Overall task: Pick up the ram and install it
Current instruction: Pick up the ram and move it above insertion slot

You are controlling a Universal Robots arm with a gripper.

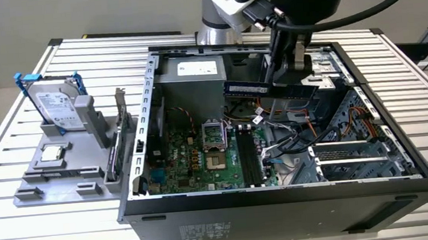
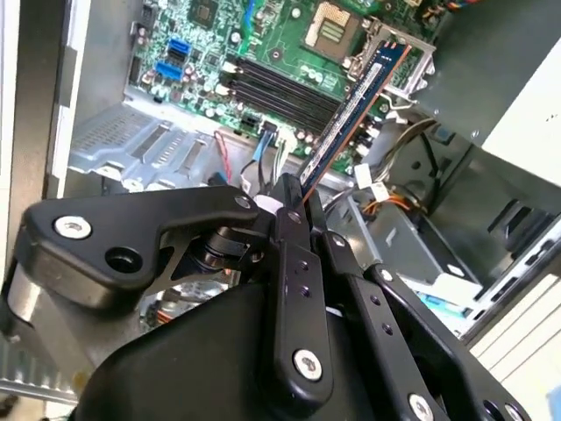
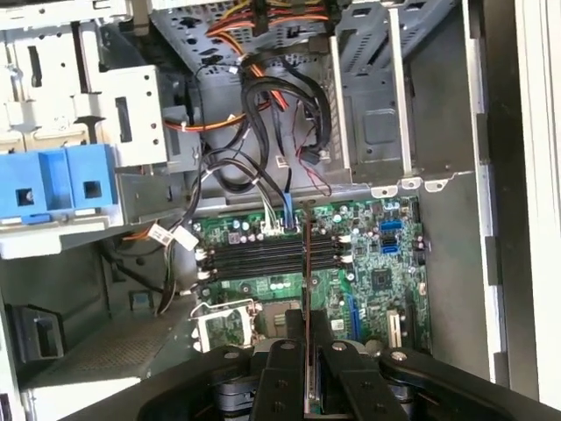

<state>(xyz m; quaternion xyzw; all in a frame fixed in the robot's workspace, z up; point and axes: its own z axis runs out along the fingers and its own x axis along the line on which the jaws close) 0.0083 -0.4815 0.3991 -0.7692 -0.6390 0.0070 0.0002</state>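
Table (image 1: 54, 224): slatted metal top; it bears the computer case and, to the exterior view's left of it, a grey fixture.

Computer case (image 1: 282, 206): black tower lying on its side, open face up. Inside are the motherboard, power supply, drive cage and loose cables.

Motherboard (image 1: 194, 161): green, flat on the case floor, seen in both wrist views (image 2: 263, 53) (image 3: 386, 263). It carries the processor socket (image 1: 213, 140) and the memory slots.

Power supply (image 1: 195, 73): grey box in the far corner of the case.

Drive cage (image 1: 350, 152): bare metal, at the exterior view's right inside the case.

Cables (image 1: 292, 142): black, orange and white strands between cage and motherboard.

Grey fixture (image 1: 58, 184): holds a hard drive (image 1: 56, 106) upright in a blue frame, an expansion card (image 1: 120, 144) on edge, and a small square chip (image 1: 54, 154) lying flat.

Gripper (image 1: 291, 76): above the open case, fingers closed narrow on the ram; the same grip shows in both wrist views (image 2: 294, 197) (image 3: 305, 346).

Ram (image 1: 246, 87): pinched on edge, raised clear of the motherboard and well apart from the fixture. Its length (image 2: 359, 96) lies across the run of the slots (image 3: 306, 272).

Memory slots (image 1: 249, 157): dark parallel strips beside the socket, below the ram (image 3: 263, 254).
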